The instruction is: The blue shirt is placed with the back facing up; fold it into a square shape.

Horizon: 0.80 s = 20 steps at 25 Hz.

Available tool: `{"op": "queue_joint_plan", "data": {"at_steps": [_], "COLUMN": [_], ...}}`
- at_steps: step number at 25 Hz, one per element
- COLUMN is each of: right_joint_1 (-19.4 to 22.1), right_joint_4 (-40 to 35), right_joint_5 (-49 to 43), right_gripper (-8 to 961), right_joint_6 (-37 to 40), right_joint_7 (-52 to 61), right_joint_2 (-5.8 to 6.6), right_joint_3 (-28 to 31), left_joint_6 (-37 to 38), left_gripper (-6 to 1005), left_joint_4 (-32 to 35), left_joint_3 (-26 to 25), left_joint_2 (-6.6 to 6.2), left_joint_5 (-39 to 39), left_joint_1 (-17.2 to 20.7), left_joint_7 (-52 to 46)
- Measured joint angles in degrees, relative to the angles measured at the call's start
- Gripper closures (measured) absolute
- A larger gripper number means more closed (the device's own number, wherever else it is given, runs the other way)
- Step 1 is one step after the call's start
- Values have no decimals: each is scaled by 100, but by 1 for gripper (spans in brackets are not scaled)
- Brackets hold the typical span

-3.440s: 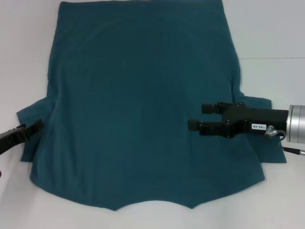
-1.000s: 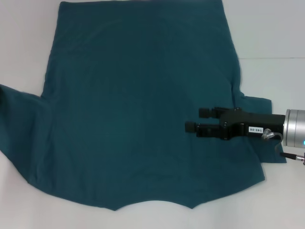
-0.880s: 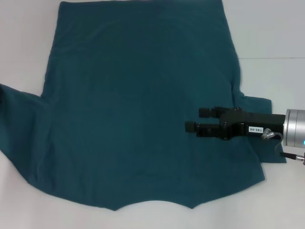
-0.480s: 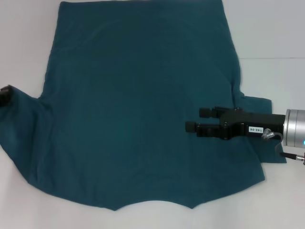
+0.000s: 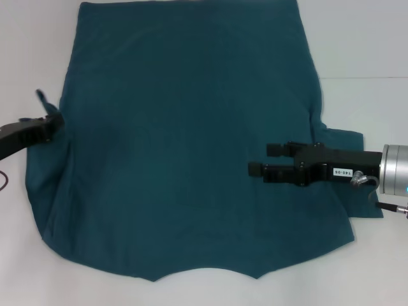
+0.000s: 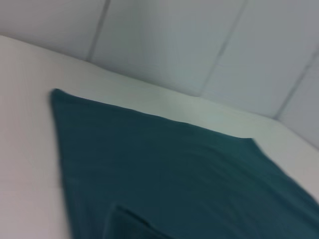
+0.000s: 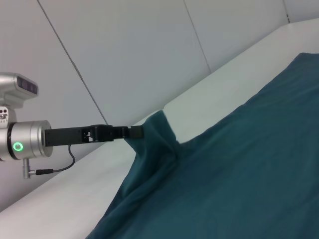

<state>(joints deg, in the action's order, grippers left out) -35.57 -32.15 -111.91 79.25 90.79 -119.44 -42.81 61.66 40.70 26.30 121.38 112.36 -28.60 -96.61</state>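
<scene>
Shirt [image 5: 185, 134] sleeve in left end effector [image 5: 54, 121]

Left claw [image 5: 54, 120]: positioned at the left side of the desk, above its surface. The arm enters from the left edge and extends toward the centre. The fingers are clamped together on the lifted left sleeve of the blue shirt [image 5: 191, 140]. The right wrist view shows this arm level, with a silver wrist segment, a lit green ring and a cable hanging below it.

Right claw [image 5: 261, 159]: positioned near the right side of the desk. The arm lies horizontal, pointing toward the left edge. The two black fingers are parallel with a gap between them. A silver wrist cylinder sits behind the claw body.
</scene>
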Motion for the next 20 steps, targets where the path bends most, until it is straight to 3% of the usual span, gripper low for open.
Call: {"op": "queue_joint_plan", "data": {"at_steps": [13, 20], "right_joint_1": [22, 31], "right_joint_4": [16, 15], "right_joint_5": [-16, -16], "right_gripper": [54, 54], "right_joint_6": [-14, -6], "right_joint_7": [0, 0], "right_joint_2": [0, 8], "right_joint_3": [0, 0], "left_joint_6": [361, 447], "left_gripper": [1000, 999], "left_joint_4": [-6, -66], "left_joint_3": [16, 34], "left_joint_2": [92, 214], "left_joint_5": [-11, -14], "left_joint_1": [-67, -129], "left_joint_7": [-67, -40]}}
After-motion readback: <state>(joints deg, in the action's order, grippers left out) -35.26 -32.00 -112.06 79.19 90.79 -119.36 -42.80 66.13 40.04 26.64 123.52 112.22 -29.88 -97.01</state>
